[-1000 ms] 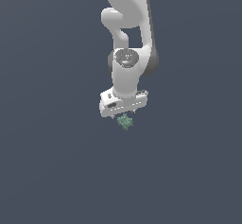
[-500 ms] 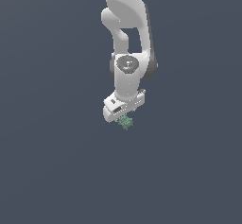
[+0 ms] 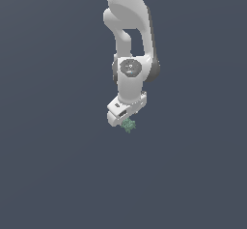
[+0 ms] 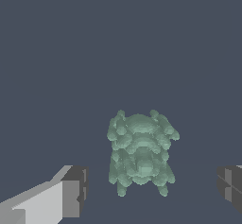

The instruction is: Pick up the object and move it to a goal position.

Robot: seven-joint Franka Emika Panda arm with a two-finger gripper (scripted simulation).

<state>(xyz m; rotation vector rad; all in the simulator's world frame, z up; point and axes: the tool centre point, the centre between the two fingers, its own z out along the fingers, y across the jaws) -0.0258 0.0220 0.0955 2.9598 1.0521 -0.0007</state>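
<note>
- The object (image 3: 128, 125) (image 4: 141, 152) — a small lump, mottled pale green, its outline bumpy with rounded knobs and short spiky nubs.
- In the wrist view it shows stacked, ridged bands across its middle, knobs ringing the edge.
- It sits on the flat dark grey surface — whole, undamaged, much smaller than the arm above.

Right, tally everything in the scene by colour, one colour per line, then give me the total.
Green: 1, the bumpy object, lying between the open fingers without touching them.
White: 1, the arm with its gripper.
Total: 2
</note>
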